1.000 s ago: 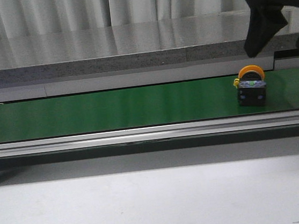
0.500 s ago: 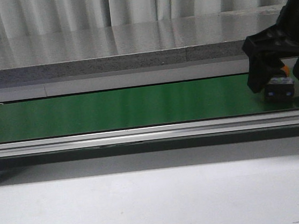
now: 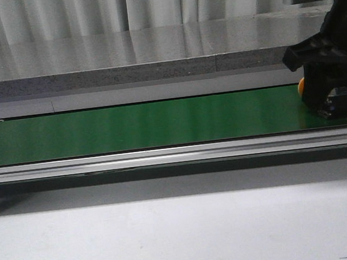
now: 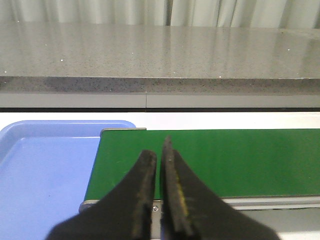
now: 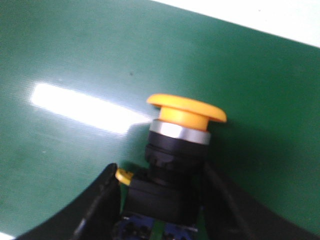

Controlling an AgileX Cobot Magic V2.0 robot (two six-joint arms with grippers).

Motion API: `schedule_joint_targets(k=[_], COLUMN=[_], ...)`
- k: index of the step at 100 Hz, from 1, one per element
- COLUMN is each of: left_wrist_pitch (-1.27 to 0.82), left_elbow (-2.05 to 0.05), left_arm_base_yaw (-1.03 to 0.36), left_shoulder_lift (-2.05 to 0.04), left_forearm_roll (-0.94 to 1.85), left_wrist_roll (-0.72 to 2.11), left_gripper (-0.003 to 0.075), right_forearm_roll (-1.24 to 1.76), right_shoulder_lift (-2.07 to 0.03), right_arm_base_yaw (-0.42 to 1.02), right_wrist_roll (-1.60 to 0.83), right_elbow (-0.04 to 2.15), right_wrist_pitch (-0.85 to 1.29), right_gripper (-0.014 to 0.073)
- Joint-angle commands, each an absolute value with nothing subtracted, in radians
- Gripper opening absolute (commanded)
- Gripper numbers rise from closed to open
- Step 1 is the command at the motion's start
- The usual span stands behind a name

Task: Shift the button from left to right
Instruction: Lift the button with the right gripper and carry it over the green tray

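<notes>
The button (image 3: 340, 105) stands on the green belt (image 3: 142, 126) at its far right end. A sliver of its orange cap (image 3: 302, 85) peeks out behind the black right gripper (image 3: 336, 110). The right wrist view shows the yellow-orange cap (image 5: 186, 112) above the black body, with the right gripper (image 5: 160, 180) closed round that body. One finger (image 5: 102, 200) touches the small yellow side tab and the other finger (image 5: 220, 200) lies against the opposite side. The left gripper (image 4: 160, 150) is shut and empty over the belt's left end (image 4: 210, 160).
A blue tray (image 4: 45, 170) lies beside the belt's left end. A grey stone ledge (image 3: 128, 60) runs behind the belt, with curtains beyond it. A metal rail (image 3: 164, 156) edges the belt's front, and a white tabletop (image 3: 173, 236) lies before it.
The button has travelled rightward along the belt. The right gripper came down from above, straddled it, followed it right and closed on its body.
</notes>
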State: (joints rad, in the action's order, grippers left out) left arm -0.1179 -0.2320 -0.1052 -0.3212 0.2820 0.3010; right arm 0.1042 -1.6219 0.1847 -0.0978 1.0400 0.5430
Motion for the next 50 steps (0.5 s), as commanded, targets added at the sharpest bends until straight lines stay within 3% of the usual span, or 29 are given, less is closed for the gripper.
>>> schedule_joint_targets(k=[1, 23, 50], left_wrist_pitch=[-0.037, -0.037, -0.037], left_elbow=[-0.26, -0.26, -0.26], left_arm_base_yaw=[-0.113, -0.113, -0.113], left_shoulder_lift=[-0.327, -0.327, -0.327], left_forearm_roll=[0.291, 0.291, 0.291], left_wrist_roll=[0.3, 0.3, 0.3], left_gripper=[0.0005, 0.0005, 0.0005], right_forearm_roll=[0.058, -0.055, -0.088], right_shoulder_lift=[-1.577, -1.545, -1.529], right_arm_base_yaw=[0.185, 0.132, -0.105], right_wrist_roll=[-0.113, -0.113, -0.176], right_elbow=[1.112, 1.25, 1.3], right_wrist_pitch=[0.566, 0.73, 0.709], right_gripper=[0.0171, 0.0171, 0.0171])
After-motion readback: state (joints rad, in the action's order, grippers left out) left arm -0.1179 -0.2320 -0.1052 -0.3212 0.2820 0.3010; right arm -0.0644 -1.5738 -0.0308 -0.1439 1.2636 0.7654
